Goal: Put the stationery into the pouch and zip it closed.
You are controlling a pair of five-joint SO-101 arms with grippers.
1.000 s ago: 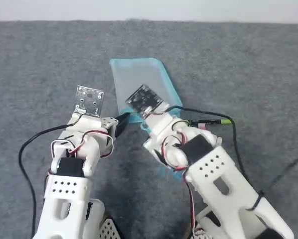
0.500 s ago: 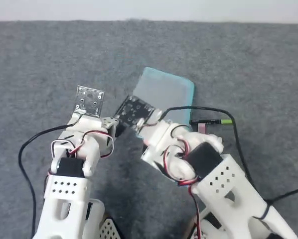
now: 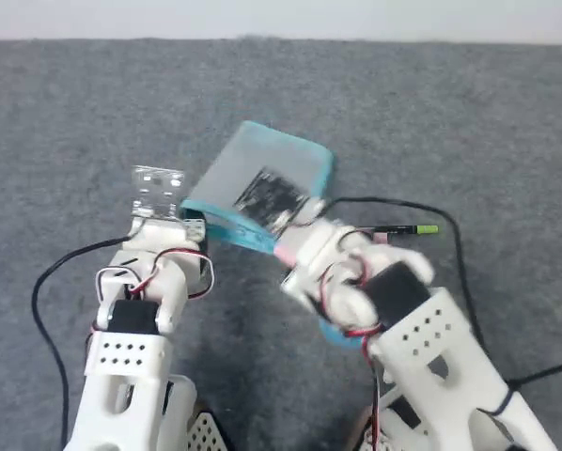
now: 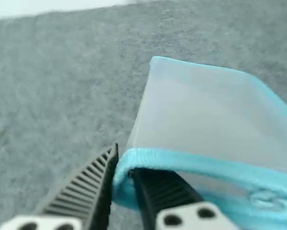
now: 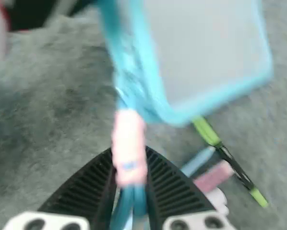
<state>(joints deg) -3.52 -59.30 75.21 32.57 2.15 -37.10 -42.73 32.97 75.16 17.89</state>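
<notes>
the left gripper (image 4: 122, 165) sits at the left end of the flat translucent plastic pouch with a light blue fabric border (image 3: 262, 174), its ribbed black jaws closed on the border at that corner, with the edge pinched between them. the pouch is lifted off the grey carpet (image 3: 74, 113) at this end and slopes down and away from the arms, its clear panel sagging slightly. it looks light, thin and floppy, so the film will likely buckle or slip if taken by the panel. the stitched border and zip band look like the firmest places to hold.

at the pouch's right end the right gripper (image 5: 129, 167) has its jaws shut on the blue zip band together with a small pink tab (image 5: 128, 143). whether that tab is the zip pull or a loose piece, i cannot tell. with both ends pinched, the mouth will probably open only if the two holds pull apart gently; too hard a tug may tear the grip free.

just right of the pouch, on the carpet, lie a thin green pen (image 5: 206, 132), a pale blue pen (image 5: 196, 160) and a pink eraser-like block (image 5: 213, 176), none of them inside the pouch yet.
</notes>
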